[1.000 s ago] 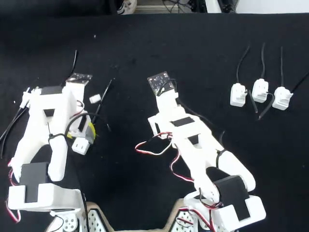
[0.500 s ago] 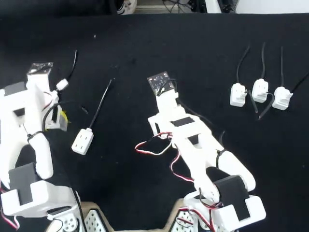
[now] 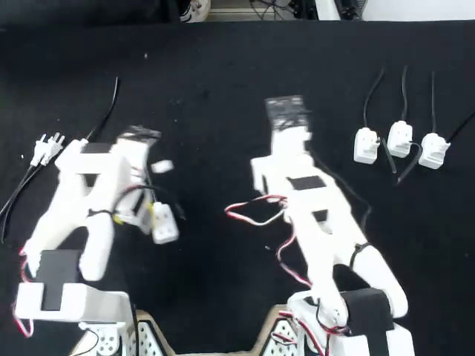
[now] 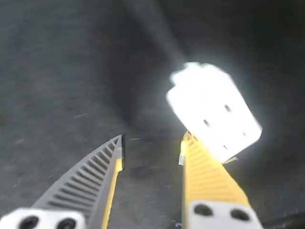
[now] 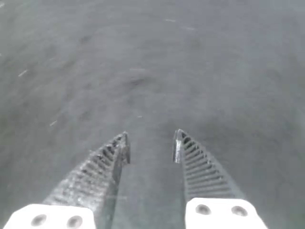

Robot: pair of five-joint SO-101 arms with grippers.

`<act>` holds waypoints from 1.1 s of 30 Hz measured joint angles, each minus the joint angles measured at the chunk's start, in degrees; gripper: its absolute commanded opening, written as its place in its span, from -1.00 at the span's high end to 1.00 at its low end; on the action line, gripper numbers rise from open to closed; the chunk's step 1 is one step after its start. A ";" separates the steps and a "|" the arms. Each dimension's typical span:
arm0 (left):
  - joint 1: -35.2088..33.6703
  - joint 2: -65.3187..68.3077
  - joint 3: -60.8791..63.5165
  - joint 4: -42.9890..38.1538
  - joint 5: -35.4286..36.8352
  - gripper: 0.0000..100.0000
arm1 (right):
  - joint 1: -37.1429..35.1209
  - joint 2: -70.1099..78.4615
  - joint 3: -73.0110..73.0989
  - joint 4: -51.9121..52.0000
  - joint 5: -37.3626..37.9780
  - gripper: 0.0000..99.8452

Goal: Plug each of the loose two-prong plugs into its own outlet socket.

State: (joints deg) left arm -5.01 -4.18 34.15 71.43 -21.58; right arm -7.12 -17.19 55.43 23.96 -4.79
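The left gripper [image 4: 152, 140] was seen open, with nothing caught between its fingers. The white outlet socket [image 4: 214, 112] lay just at the tip of its yellow finger. In the high view, the outlet socket [image 3: 165, 222] was found on the black table [image 3: 223, 74] beside the left arm. The loose two-prong plugs [image 3: 46, 150] were seen well apart from it, near the table's left edge. The right gripper [image 5: 151, 137] was seen open over bare table, gripping nothing. Three white blocks [image 3: 401, 139] with cables were lined up at the far right.
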 measured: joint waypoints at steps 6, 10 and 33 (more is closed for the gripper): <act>11.08 0.00 0.00 0.44 0.35 0.61 | 2.81 0.00 2.81 -4.66 -4.48 0.72; 13.10 0.00 0.00 -0.53 0.35 0.61 | 3.25 0.00 2.99 -5.36 -4.66 0.72; 4.75 -1.76 1.14 -7.47 9.05 0.61 | 3.16 0.00 2.99 -5.54 -4.66 0.72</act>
State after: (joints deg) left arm -0.26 -5.93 35.30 63.96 -12.53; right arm -3.96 -17.19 58.42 18.42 -9.45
